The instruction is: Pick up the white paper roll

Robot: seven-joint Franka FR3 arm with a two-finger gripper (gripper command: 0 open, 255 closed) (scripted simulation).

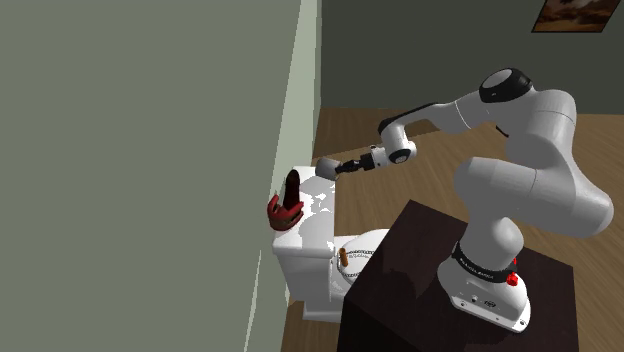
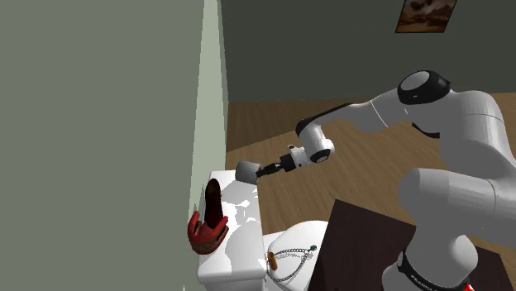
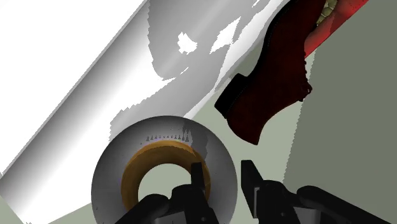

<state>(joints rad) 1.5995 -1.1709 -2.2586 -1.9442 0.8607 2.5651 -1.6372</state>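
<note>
The paper roll (image 3: 127, 172) is grey-white with a brown cardboard core. In the wrist view, my gripper (image 3: 224, 175) is shut on its wall, one finger (image 3: 199, 184) at the core's edge and the other outside the roll. In the shoulder view the roll (image 1: 326, 169) hangs at the gripper (image 1: 343, 168) tip, a little above the far end of the white toilet tank (image 1: 312, 238). The second exterior view also shows the roll (image 2: 247, 171) held out from the gripper (image 2: 263, 169) over the tank (image 2: 236, 240).
A dark red shoe (image 1: 290, 188) stands on the tank lid with a red item (image 1: 279, 214) beside it, close to the grey-green wall (image 1: 130, 170). A chain and a small brown object (image 1: 342, 260) lie on the toilet seat (image 1: 368, 245). My dark stand (image 1: 420, 275) adjoins the toilet.
</note>
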